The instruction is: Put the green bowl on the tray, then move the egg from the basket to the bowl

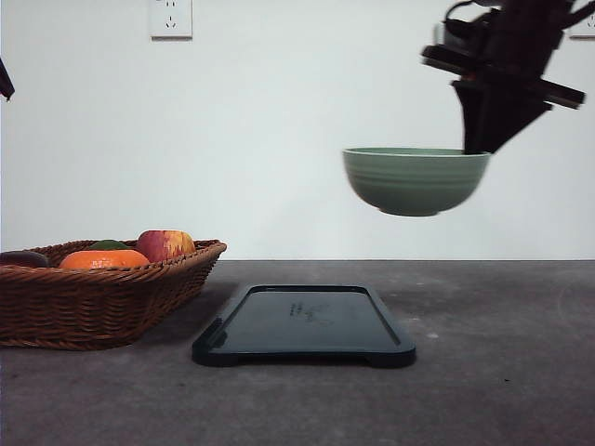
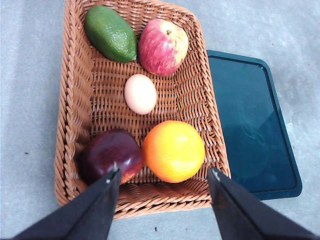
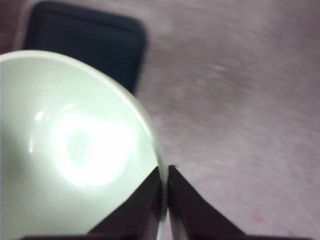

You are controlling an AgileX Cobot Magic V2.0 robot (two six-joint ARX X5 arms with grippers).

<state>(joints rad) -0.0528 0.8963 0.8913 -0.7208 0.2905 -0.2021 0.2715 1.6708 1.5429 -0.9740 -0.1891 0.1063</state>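
Right gripper (image 1: 476, 139) clamped on bowl (image 1: 415, 180) rim, tray (image 1: 305, 324) below-left, left gripper (image 2: 164, 181) agape above basket (image 2: 75, 110), egg (image 2: 140, 93) ahead.

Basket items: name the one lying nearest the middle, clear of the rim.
The egg: pale, small and smooth, it lies mid-basket, while the avocado, red apple, orange and dark plum sit toward the ends.

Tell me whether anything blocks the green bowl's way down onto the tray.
Nothing visible does. The green bowl hangs in the right end effector, above and right of the tray, whose surface is bare.
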